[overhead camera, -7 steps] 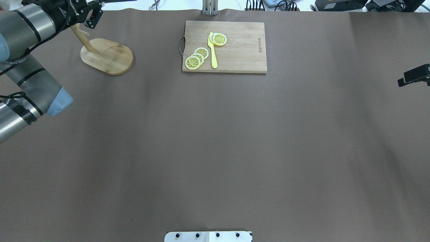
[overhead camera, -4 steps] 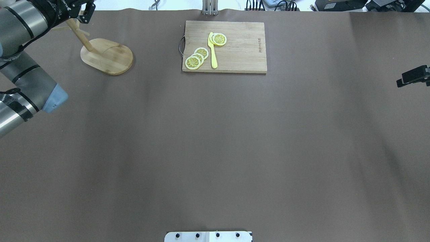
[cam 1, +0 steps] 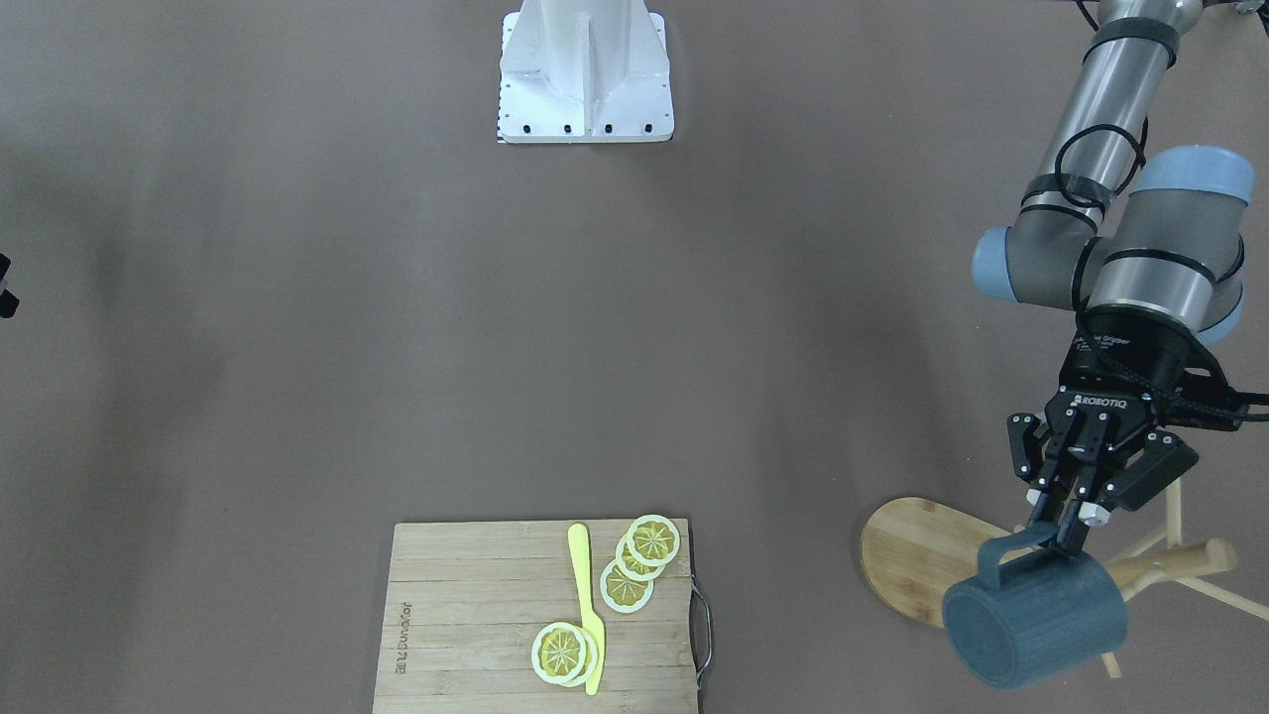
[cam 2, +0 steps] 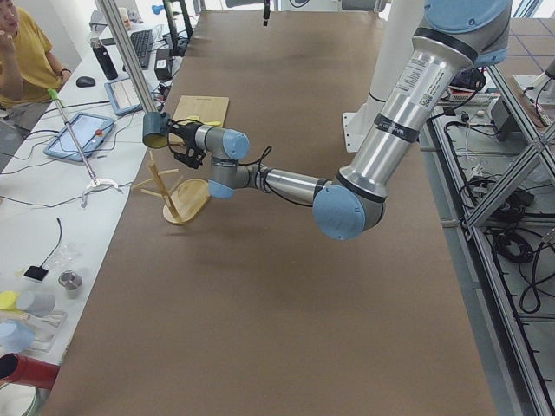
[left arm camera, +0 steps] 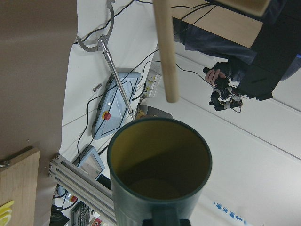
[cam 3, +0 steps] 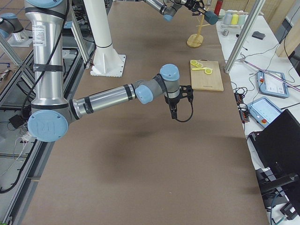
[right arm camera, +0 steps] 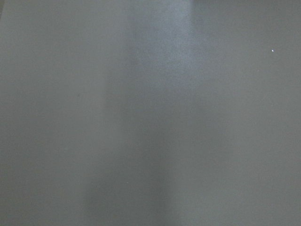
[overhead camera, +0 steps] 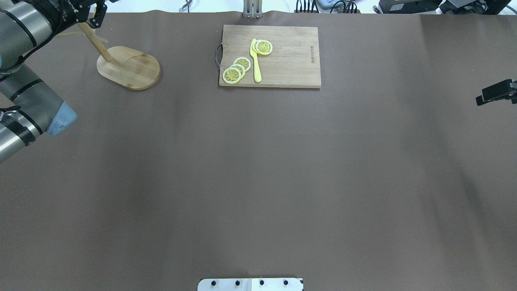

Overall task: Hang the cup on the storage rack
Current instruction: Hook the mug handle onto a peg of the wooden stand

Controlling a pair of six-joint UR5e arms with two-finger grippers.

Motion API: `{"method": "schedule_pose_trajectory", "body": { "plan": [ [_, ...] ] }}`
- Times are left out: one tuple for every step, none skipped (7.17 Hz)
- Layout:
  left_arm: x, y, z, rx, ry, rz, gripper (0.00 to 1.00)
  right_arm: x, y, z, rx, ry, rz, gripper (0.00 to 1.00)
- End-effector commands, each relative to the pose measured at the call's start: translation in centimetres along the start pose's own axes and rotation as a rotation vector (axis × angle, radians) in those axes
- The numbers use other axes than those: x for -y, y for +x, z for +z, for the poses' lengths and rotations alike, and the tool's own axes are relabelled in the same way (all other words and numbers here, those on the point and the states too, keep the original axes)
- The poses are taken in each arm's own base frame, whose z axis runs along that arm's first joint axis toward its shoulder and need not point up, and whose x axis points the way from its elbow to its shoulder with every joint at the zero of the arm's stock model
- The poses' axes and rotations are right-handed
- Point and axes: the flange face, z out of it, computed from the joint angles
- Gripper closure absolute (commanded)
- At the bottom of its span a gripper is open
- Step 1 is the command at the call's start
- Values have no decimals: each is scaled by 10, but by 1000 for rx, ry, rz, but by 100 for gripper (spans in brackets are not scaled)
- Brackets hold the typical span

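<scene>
- "ROBOTIQ" is printed in white on the left gripper (cam 1: 1065, 533). A smaller line on the wrist above it ends in "Gripper".
- The left gripper's fingers are pinched shut on the loop handle of the cup (cam 1: 1036, 620).
- The cup hangs in the air, tipped on its side. In the front view it overlaps the rack (cam 1: 910, 567) at the rim of the oval base and at the lower post.
- The left wrist view looks straight into the cup's yellow-olive inside. A rack dowel comes down from the top of that view and ends just short of the cup's rim. I cannot tell whether it is the post or a peg.
- No writing on the cup can be read in any view.
- The board (cam 1: 476, 615) has an engraved mark along 1 short edge, too small to read.
- Lemon slices (cam 1: 654, 540) lie on the board in 2 clusters, with a yellow knife (cam 1: 587, 615) between them.
- The rack stands near the table's (overhead camera: 258, 182) far edge, and the board is close to the same edge, well apart from the rack.
- Brown cover stretches from both to the white base plate (cam 1: 585, 79).
- The right gripper (cam 3: 173, 111) hovers above the table, well apart from the board. It is open, though its wrist view shows only grey cover.
</scene>
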Motion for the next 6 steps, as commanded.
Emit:
{"method": "schedule_pose_trajectory", "body": {
  "plan": [
    [13, 6, -7, -10, 23, -24, 100, -1, -7, 4, 3, -6, -12, 0],
    [23, 4, -13, -5, 39, -21, 100, -1, -7, 5, 3, -8, -13, 0],
    [26, 5, -14, -6, 42, -22, 100, -1, -8, 5, 3, -9, -14, 0],
    [39, -1, -22, 5, 63, -25, 100, -1, -9, 5, 3, -8, -5, 0],
    [45, 5, -26, 0, 69, -51, 100, 1, -13, 4, 7, -2, 13, 0],
    [58, -1, -36, 38, 82, -58, 100, 1, -13, 4, 9, -1, 13, 0]
  ]
}}
